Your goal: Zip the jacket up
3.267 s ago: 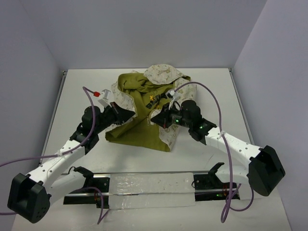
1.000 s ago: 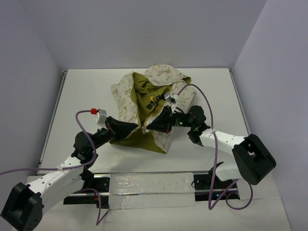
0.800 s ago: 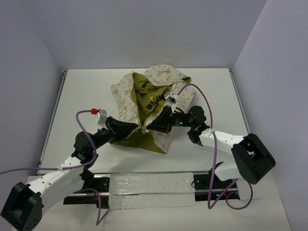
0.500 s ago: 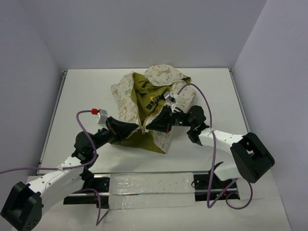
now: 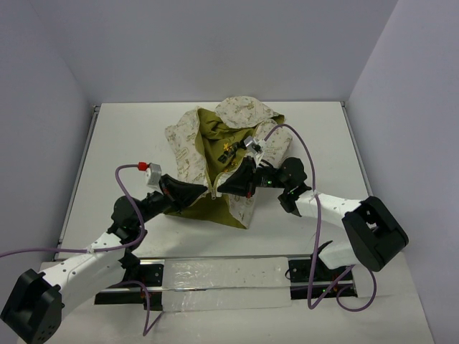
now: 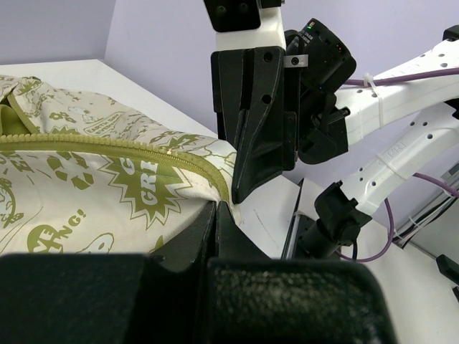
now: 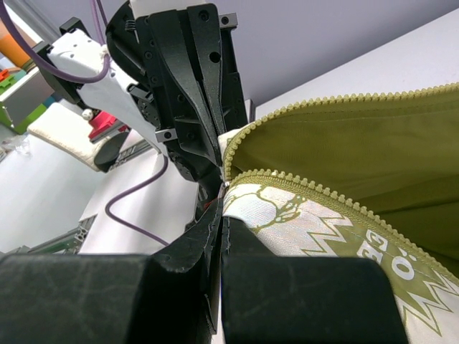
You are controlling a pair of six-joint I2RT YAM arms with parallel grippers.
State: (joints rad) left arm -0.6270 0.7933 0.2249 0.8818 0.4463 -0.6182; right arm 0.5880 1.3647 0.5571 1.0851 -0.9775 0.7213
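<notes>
The jacket (image 5: 226,147) lies open in the middle of the table, cream with olive prints, its olive lining showing. My left gripper (image 5: 203,188) is shut on the bottom corner of the left front panel (image 6: 107,193), beside the olive zipper teeth (image 6: 115,145). My right gripper (image 5: 222,188) is shut on the bottom corner of the right front panel (image 7: 301,215), next to its zipper teeth (image 7: 323,192). The two grippers face each other tip to tip, a small gap apart, well above the table. The right gripper also shows in the left wrist view (image 6: 247,192), and the left gripper in the right wrist view (image 7: 209,159).
The white table (image 5: 129,143) has walls at the back and sides. A clear strip and a black rail (image 5: 222,276) run along the near edge between the arm bases. Purple cables (image 5: 308,143) loop over both arms.
Since 3.3 s ago both grippers have pulled the jacket's bottom corners toward the near edge and together, and the left panel has flipped cream side up. Over the last second almost nothing has moved.
</notes>
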